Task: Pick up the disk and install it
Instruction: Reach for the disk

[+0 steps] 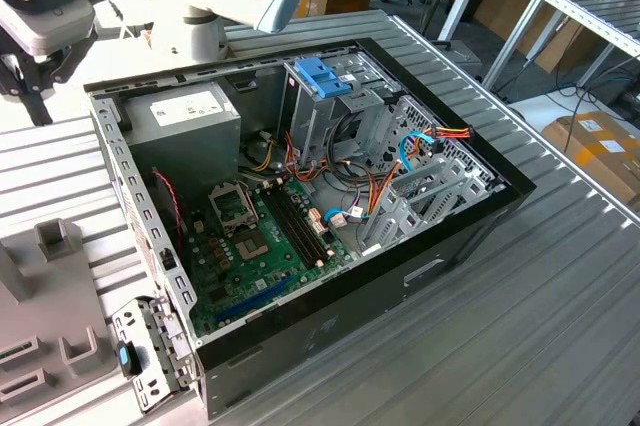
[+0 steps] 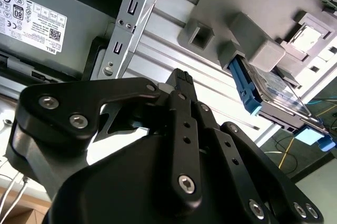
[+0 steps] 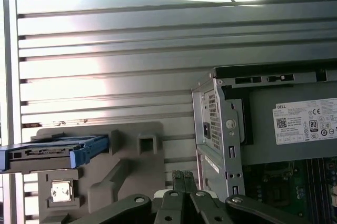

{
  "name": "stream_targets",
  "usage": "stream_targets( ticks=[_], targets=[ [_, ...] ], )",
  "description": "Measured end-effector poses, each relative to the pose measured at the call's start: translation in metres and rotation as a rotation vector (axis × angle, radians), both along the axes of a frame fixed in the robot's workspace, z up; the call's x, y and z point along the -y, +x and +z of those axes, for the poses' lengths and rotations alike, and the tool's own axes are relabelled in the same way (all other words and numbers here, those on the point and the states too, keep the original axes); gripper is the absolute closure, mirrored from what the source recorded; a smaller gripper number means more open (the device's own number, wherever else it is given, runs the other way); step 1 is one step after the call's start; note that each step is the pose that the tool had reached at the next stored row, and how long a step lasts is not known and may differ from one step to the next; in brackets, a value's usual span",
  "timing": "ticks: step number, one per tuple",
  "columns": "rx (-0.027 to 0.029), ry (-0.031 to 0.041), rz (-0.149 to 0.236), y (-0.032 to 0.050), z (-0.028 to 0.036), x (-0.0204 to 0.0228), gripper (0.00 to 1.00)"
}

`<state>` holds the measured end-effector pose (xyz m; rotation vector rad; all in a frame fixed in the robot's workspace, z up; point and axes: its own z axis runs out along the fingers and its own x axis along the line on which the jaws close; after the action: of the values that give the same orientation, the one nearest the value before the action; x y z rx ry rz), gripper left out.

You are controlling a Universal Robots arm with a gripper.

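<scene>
- The gripper (image 3: 182,174) is mostly hidden behind its own black linkage. The fingertips are pressed together with nothing between them.
- The disk (image 3: 52,153) has one end cut off at the frame edge. It rests in a grey moulded holder (image 3: 131,166), well apart from the fingertips and untouched.
- The open computer case (image 1: 440,256), beside the gripper, holds a green motherboard (image 1: 260,246) and a boxy power supply (image 1: 185,121).
- The ribbed metal table (image 1: 560,326) lies beneath.

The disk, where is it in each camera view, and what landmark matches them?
Second wrist view: disk resting in the grey holder.
First wrist view: disk on the same grey holder.
Exterior view: the grey holder sits at the exterior view's lower left.
Shared landmark: the grey holder.
</scene>
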<state>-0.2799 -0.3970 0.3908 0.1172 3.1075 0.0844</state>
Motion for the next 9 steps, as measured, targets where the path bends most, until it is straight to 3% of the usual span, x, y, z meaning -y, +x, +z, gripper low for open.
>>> stream_targets(
  ticks=[9],
  targets=[
    [-0.0001, 0.0000, 0.000, -0.0032, 0.0000, 0.0000, 0.89]
  ],
)
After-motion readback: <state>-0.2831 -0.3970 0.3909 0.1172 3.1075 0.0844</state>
